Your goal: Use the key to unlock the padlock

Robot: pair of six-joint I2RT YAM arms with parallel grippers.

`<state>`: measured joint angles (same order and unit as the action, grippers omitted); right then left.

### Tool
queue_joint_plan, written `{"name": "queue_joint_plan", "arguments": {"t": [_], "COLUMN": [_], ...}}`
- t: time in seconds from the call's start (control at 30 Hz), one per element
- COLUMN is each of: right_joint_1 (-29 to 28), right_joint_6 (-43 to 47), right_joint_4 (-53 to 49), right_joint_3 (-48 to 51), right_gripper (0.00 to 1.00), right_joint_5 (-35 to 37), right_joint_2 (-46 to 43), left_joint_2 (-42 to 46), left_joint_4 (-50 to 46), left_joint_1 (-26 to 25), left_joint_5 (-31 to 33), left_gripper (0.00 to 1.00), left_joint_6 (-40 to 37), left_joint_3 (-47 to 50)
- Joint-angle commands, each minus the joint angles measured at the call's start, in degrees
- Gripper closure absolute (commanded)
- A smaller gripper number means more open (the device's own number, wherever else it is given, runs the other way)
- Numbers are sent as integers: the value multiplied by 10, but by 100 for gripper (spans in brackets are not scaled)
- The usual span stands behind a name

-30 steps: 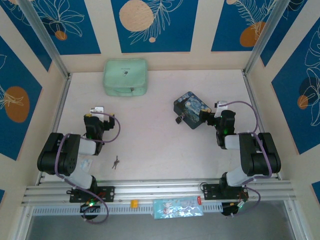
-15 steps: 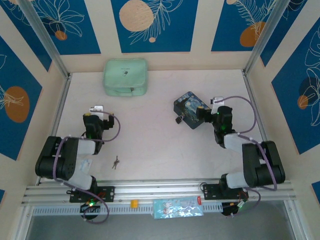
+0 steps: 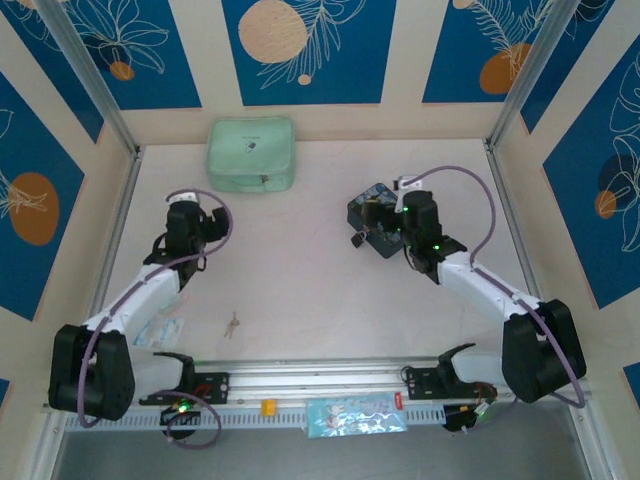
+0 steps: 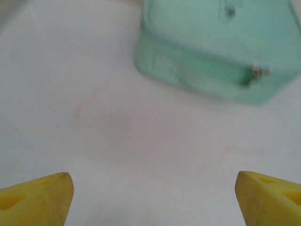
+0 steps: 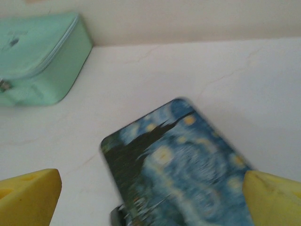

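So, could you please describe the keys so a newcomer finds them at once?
From the mint-green pouch at the back of the table, come straight toward the metal rail at the front. Just short of it lies the key: a tiny bunch of thin grey metal, far smaller than anything nearby.

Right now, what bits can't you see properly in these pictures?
- Key: top view, too small to count its keys or see teeth.
- Padlock: top view, too small to tell locked from unlocked; right wrist view, the bottom edge cuts it off.
- Tin box: top view, the right claw covers part; right wrist view, blurred.
- Mint pouch: left wrist view, its print is blurred.
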<state>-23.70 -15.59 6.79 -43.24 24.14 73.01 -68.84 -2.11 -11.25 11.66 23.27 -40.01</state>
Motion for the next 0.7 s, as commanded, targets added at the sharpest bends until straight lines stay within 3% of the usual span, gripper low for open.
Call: {"name": "queue_joint_plan", "arguments": {"t": [0.0, 0.2, 0.4, 0.47, 0.67], "right_joint_1": [-39, -87, -115, -120, -134], "right_joint_6": [-44, -114, -109, -106, -103], "right_joint_4": [-70, -95, -130, -149, -153], "right_joint_3": [-19, -30, -73, -92, -121], "right_gripper": [1, 1, 1, 1, 1], "right_joint_5": [37, 32, 54, 62, 69], "right_joint_2": [15, 56, 116, 133, 160], "left_joint_2": [22, 97, 128, 132, 122], "left_joint_4": [-230, -378, -469, -478, -450], "left_joint_1": [-25, -75, -142, -165, -220], "left_joint_5": [-87, -106, -99, -105, -96], "left_gripper": [13, 20, 32, 37, 39], "left_joint_6": [76, 126, 179, 195, 230], "left_joint_3": [-7, 19, 45, 61, 93]}}
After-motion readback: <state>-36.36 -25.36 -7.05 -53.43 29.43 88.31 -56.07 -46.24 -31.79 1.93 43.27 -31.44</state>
